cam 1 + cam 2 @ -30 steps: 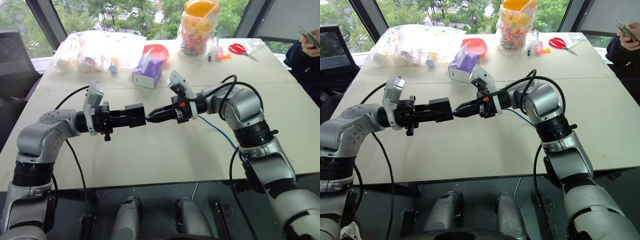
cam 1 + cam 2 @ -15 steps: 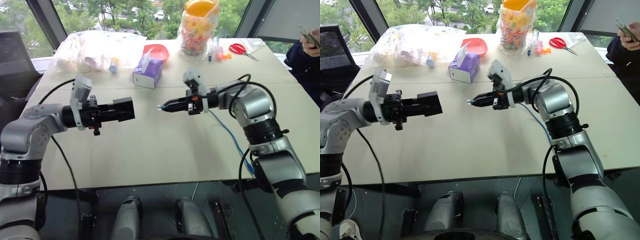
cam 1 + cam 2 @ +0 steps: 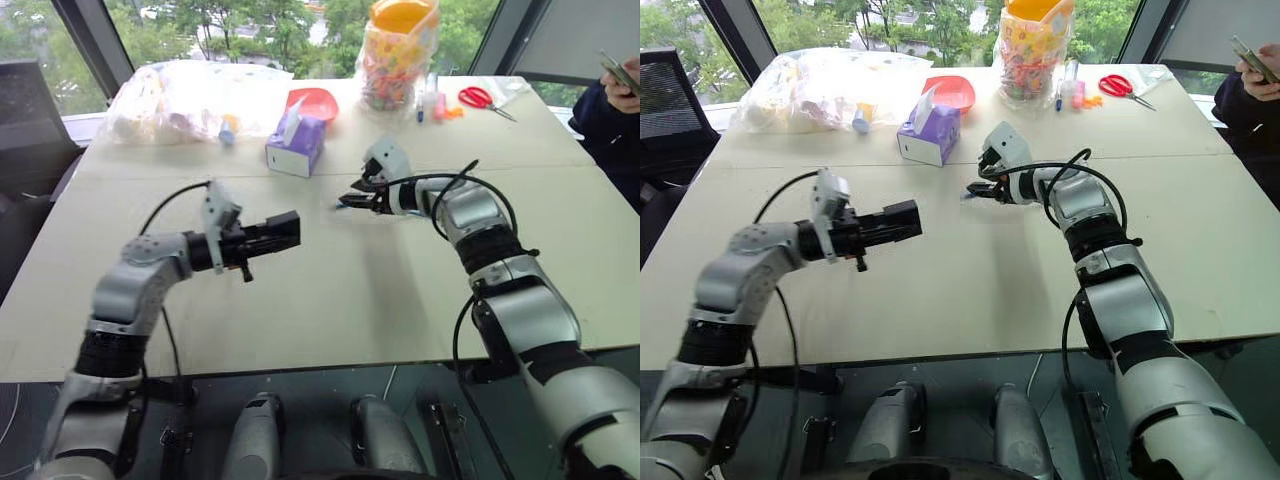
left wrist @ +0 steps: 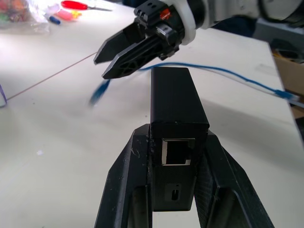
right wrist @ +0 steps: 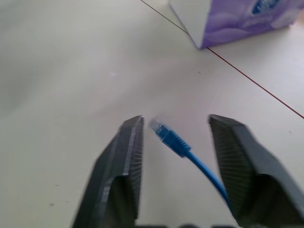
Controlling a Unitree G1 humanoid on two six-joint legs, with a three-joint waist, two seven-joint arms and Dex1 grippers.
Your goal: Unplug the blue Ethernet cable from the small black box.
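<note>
Now the left claw (image 4: 176, 156) clamps the small black box (image 4: 176, 114); the right claw (image 5: 183, 156) gapes around the loose blue Ethernet cable (image 5: 190, 154).

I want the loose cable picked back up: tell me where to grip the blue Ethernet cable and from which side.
Grip the blue Ethernet cable on the stiff boot just behind its plug, coming from above with the right claw, whose open fingers already straddle it. The plug end seems free between them, and the thin cord behind it would probably bend or slip in a pinch.
</note>
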